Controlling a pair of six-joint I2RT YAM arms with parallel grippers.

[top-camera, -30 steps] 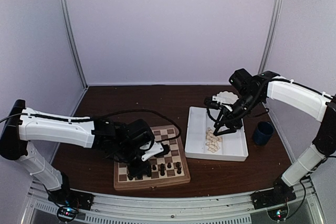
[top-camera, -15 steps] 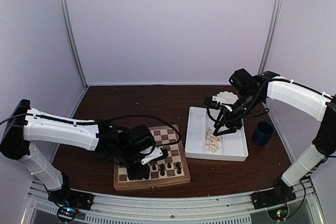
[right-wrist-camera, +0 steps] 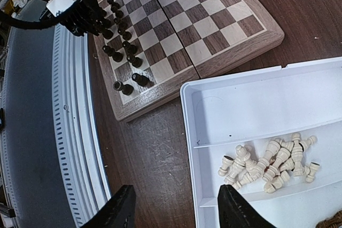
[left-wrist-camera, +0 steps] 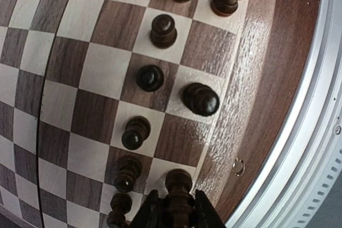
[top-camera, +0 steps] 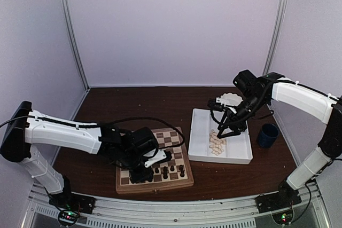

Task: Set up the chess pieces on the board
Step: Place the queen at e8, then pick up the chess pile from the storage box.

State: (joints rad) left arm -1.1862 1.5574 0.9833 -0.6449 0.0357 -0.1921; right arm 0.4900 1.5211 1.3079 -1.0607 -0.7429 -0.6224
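1. Lower left of the overhead view: the left gripper (top-camera: 143, 173) sits low over the near edge of the board (top-camera: 172, 140), loosening around a dark piece (left-wrist-camera: 179, 181).
2. That piece stands upright, right under the wrist, above an edge-row square. Straight down looks like the placement!
3. Right of centre: the right gripper (top-camera: 227, 130) hangs spread wide and empty above the tray (right-wrist-camera: 256, 86) of cream pieces (right-wrist-camera: 267, 165), well apart from the board.

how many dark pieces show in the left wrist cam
9 dark pieces: six along the second row from the board edge, three on the edge row, one of them in the left hand. More may sit out of frame.
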